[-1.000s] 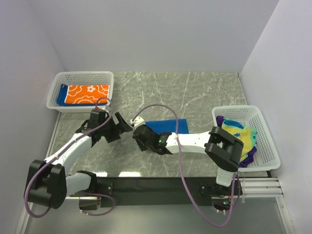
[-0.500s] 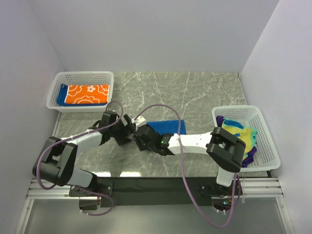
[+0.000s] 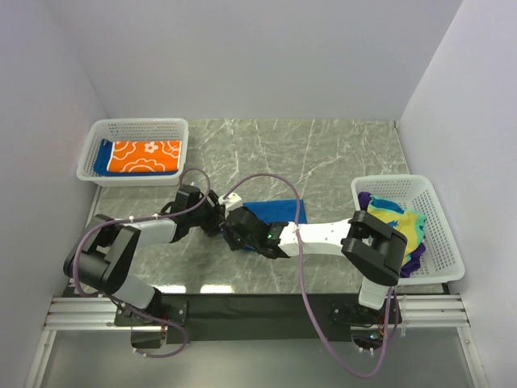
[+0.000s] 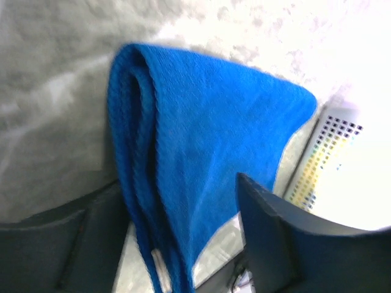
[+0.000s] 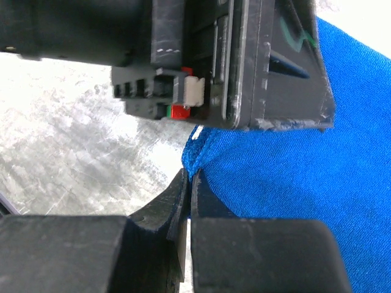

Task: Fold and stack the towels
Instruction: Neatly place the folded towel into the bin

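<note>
Near the middle of the grey marbled tabletop point(image 3: 339, 153), toward the arms: a royal blue towel point(image 3: 279, 208), folded over into layers. At its left end, both arms nose to nose. Of the 2, the right end effector point(image 5: 186, 180) pressed together, with the towel's corner at its tips. Apparently pinched between them, though blurred at such close range. Opposite it, the left end effector point(image 4: 177, 189) spread, 1 finger on either side and the towel's thick folded edge in the gap between. In the right wrist view, the black body of the left wrist just above the closed fingertips, close over the blue cloth. At the far left corner, a white mesh basket point(image 3: 137, 127) holding an orange flowered towel point(image 3: 145, 155), flat on top of a plain blue towel point(image 3: 100, 158), with only an edge of the latter on show. At the right edge, a second mesh basket point(image 3: 444, 234) with a loose heap of 3 — a teal patterned towel point(image 3: 386, 212), a yellow towel point(image 3: 414, 225) and a purple towel point(image 3: 410, 263) — partly hidden behind the right arm's elbow.
</note>
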Robot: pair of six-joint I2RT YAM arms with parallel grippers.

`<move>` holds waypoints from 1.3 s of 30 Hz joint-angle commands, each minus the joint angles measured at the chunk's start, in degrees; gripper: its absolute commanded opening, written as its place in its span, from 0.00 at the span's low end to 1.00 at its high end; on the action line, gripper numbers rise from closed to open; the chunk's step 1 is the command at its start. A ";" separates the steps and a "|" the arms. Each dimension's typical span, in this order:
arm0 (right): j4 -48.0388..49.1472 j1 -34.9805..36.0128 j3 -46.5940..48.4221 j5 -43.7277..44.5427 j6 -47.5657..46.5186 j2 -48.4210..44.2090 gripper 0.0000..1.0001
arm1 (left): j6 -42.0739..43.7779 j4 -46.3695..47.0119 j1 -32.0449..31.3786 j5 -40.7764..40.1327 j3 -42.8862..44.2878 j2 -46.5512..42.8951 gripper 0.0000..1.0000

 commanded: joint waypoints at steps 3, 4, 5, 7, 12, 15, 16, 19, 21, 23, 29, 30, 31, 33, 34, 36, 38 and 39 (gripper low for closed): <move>3.54 -0.35 -0.85 0.38 0.78 -1.39 0.00 | 0.66 0.69 -0.22 -4.12 -3.36 3.65 0.61; 3.54 -0.35 -0.94 0.55 0.78 -1.39 0.00 | 0.66 0.96 -0.31 -4.64 -3.80 3.22 0.53; 3.63 -0.44 -0.94 0.64 0.78 -1.31 0.00 | 0.84 0.96 -0.31 -4.99 -3.89 3.13 0.48; 3.80 -0.44 -1.20 0.73 0.96 -1.39 0.00 | 1.27 0.43 -0.31 -6.04 -3.80 2.51 0.33; 4.33 -0.44 -2.08 0.90 0.87 -2.44 0.06 | 3.47 -1.58 -0.31 -6.75 -2.84 1.19 0.01; 5.39 -0.35 -3.57 1.08 0.26 -4.63 0.50 | 6.10 -4.48 -0.31 -7.63 -0.47 0.31 0.01; 5.21 -0.44 -3.84 1.34 0.17 -5.25 0.60 | 7.76 -6.84 -0.31 -7.98 1.19 -0.30 0.01; 2.32 -0.53 -4.37 2.57 -0.18 -7.71 0.84 | 12.24 -12.81 -0.31 -9.38 6.10 -1.09 0.01; -2.24 -0.62 -4.37 4.41 0.25 -9.99 0.93 | 14.97 -17.65 -0.22 -12.35 9.54 -1.01 0.01; -4.88 -0.79 -5.85 4.86 0.08 -12.10 0.96 | 19.02 -24.05 -0.22 -14.74 15.60 0.04 0.01; -9.54 -0.70 -12.26 2.58 0.69 -23.53 0.98 | 27.72 -36.12 1.18 -22.48 32.65 4.44 0.01; -9.90 -0.79 -12.98 2.23 1.04 -26.24 0.98 | 28.43 -38.83 1.62 -23.27 34.67 5.05 0.01; -10.25 -0.71 -13.68 1.87 1.31 -27.57 0.98 | 29.91 -39.90 2.15 -23.80 38.78 6.19 0.01; -11.40 -0.70 -15.26 0.30 1.75 -30.99 0.97 | 31.07 -42.53 4.08 -23.98 42.85 7.60 0.01; -11.84 -0.70 -15.62 -0.32 1.75 -32.06 0.97 | 31.94 -43.16 4.78 -23.89 46.69 9.09 0.01; -12.89 -0.70 -16.06 -1.81 1.49 -34.16 0.97 | 33.00 -44.91 6.81 -23.28 50.84 10.94 0.01; -14.38 -0.79 -15.80 -2.52 0.70 -34.70 0.99 | 34.84 -48.07 8.38 -24.32 57.61 14.01 0.01; -15.00 -0.79 -15.53 -2.35 0.26 -34.70 0.99 | 35.37 -49.04 8.83 -24.77 59.98 15.07 0.01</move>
